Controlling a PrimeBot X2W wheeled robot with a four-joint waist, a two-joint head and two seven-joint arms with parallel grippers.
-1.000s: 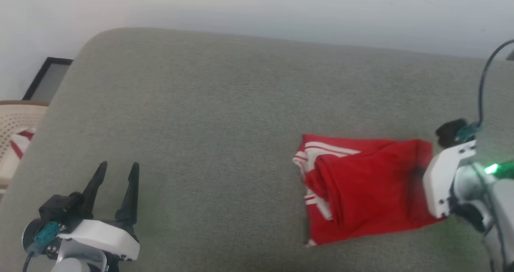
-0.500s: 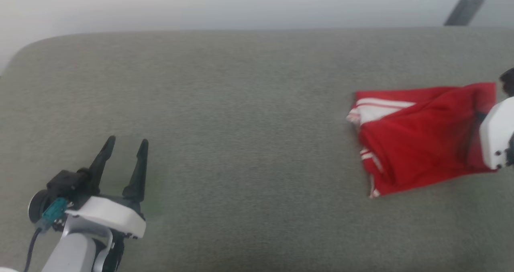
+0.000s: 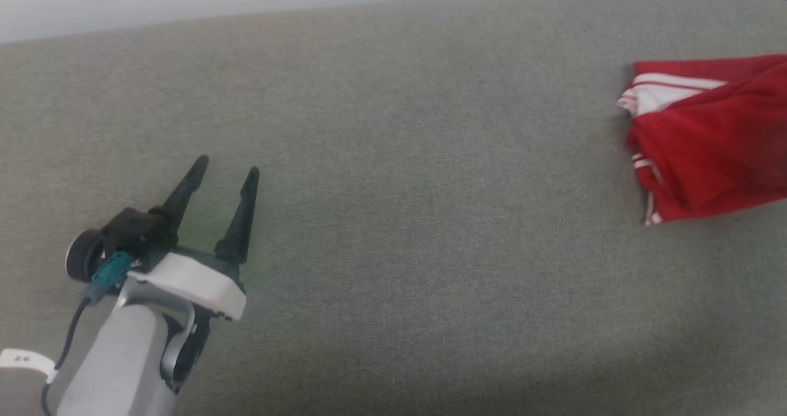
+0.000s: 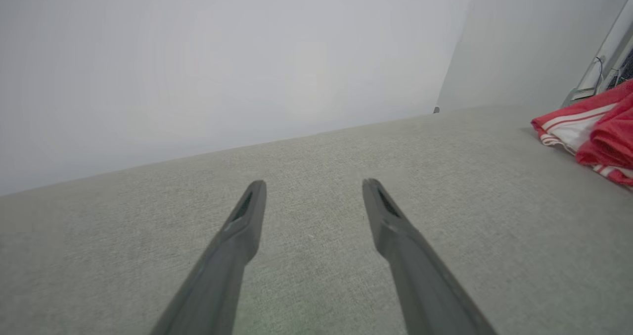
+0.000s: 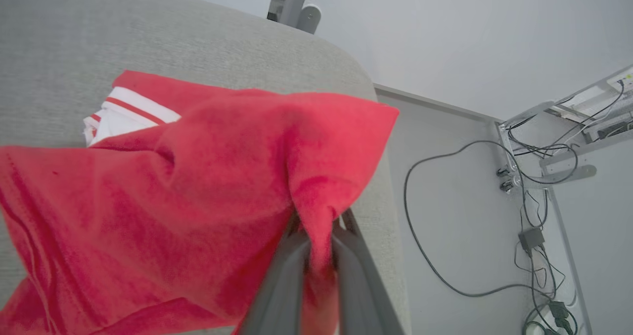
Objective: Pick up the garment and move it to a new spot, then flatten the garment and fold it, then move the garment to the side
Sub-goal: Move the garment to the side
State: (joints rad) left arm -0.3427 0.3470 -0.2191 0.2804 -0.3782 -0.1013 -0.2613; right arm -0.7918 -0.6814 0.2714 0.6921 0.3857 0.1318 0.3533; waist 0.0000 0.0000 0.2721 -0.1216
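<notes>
The garment, red with white panels and striped trim, lies folded at the right edge of the head view on the grey cushion. In the right wrist view my right gripper is shut on a bunched red fold of the garment, close to the cushion's rounded corner. My left gripper hovers open at the lower left of the head view, far from the garment, nothing between its fingers. The left wrist view shows the left gripper over bare cushion, with the garment at the far right.
Beyond the cushion's right end, the right wrist view shows pale floor with cables and a metal frame. A metal post stands behind the cushion. A pale wall runs along the cushion's back edge.
The head camera has swung right, so the cushion's left end is out of view. The garment has moved toward the cushion's right end with my right gripper. The left gripper stays open.
</notes>
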